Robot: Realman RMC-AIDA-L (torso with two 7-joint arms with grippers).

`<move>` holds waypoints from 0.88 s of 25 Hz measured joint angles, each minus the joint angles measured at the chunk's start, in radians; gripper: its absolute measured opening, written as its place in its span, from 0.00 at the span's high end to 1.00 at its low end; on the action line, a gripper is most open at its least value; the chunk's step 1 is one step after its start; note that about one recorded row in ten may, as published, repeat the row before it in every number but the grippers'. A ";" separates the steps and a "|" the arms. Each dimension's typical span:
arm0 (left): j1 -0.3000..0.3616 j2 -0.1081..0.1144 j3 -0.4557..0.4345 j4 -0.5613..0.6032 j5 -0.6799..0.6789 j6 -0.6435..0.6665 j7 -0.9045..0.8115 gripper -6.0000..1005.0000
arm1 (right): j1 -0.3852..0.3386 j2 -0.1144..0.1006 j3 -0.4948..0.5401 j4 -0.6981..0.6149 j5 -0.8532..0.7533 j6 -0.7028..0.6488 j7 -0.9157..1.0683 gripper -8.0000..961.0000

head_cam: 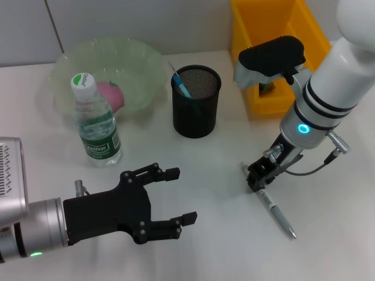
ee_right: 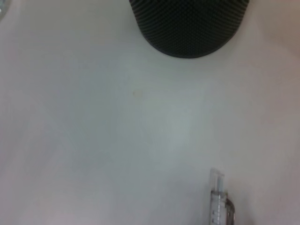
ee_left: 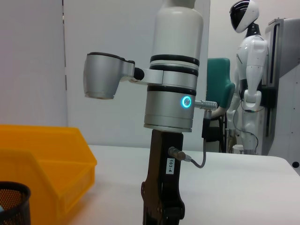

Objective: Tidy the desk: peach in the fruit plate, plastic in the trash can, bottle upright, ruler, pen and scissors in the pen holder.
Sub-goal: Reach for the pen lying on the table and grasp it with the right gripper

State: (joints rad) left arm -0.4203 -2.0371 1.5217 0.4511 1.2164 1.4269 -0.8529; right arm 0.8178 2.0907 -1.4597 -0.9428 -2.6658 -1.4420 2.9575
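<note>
left gripper [head_cam: 176,196] open over white desk [head_cam: 211,246]; right gripper [head_cam: 256,178] closing on pen [head_cam: 275,212]

A white tag [ee_left: 171,166] on the right arm (near the gripper) reads, seemingly, "103-4".

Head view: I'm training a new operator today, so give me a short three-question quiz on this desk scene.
1. True or false: the bottle stands upright.
2. Where is the peach? A) in the yellow bin B) in the fruit plate C) on the bare desk
3. Fill in: the right gripper is down at the ____, which lies flat on the desk.

Key:
1. True; it stands beside the fruit plate, cap on.
2. B.
3. Pen; it lies right of the pen holder. The left gripper hovers apart with fingers spread.
</note>
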 joint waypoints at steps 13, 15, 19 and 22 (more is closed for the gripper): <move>0.000 -0.003 -0.009 0.001 0.025 0.001 0.000 0.15 | -0.002 -0.001 -0.004 0.001 -0.005 0.012 0.000 0.75; 0.000 -0.003 -0.009 0.001 0.025 0.001 0.000 0.15 | -0.002 -0.002 -0.004 0.001 -0.007 0.010 0.000 0.76; 0.000 -0.003 -0.009 0.002 0.025 0.002 0.000 0.15 | -0.002 -0.003 -0.006 0.001 -0.008 0.008 0.000 0.79; 0.000 -0.003 -0.009 0.002 0.025 0.004 0.000 0.15 | -0.004 -0.004 -0.016 -0.008 -0.009 0.003 -0.001 0.82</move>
State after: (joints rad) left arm -0.4203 -2.0402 1.5124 0.4526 1.2411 1.4311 -0.8529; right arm 0.8139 2.0869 -1.4756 -0.9513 -2.6747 -1.4394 2.9564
